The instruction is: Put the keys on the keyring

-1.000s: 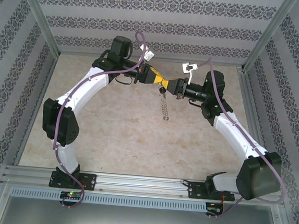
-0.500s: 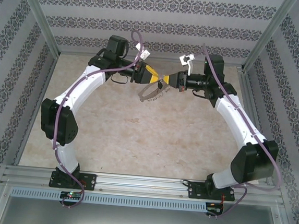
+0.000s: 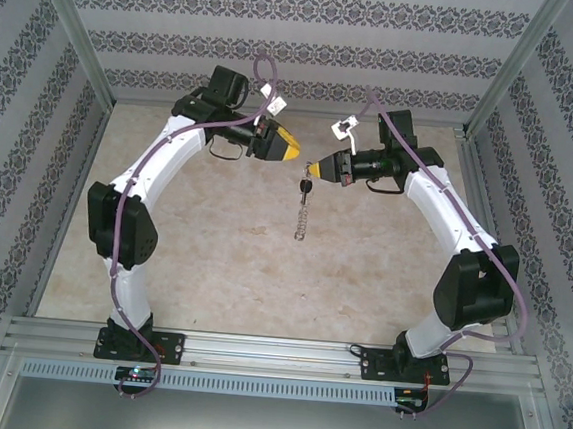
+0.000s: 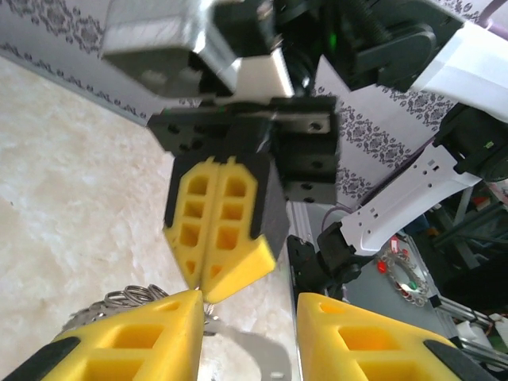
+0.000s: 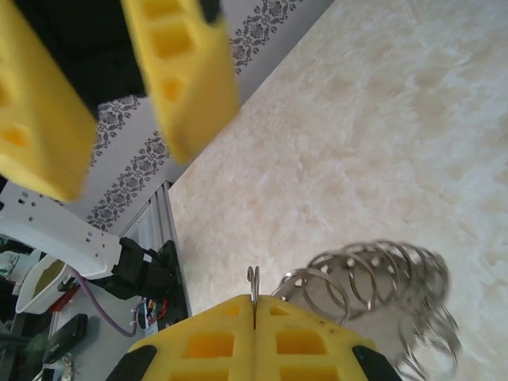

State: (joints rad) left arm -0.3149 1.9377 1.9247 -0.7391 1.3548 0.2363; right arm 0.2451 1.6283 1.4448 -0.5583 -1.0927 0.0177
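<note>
The right gripper [image 3: 315, 167], just right of centre in the top view, has its fingers pressed together on a thin wire of the keyring [image 3: 302, 219]. The keyring hangs edge-on straight below it, above the table [image 3: 192, 257]. In the right wrist view the wire stands pinched at the bottom centre, with the coiled silver fringe to its lower right. The key [image 3: 305, 187], black-headed, sits just under the fingertips at the top of the hoop; I cannot tell whether it is threaded on. The left gripper [image 3: 294, 156], close by on the left, has its fingers apart and nothing between them.

The hoop looks light, stiff and springy, and its smooth metal is likely to slip and swing from one pinch point. The bare wire beside the fringe looks like the best place to hold it. The key is best taken by its flat plastic head.
</note>
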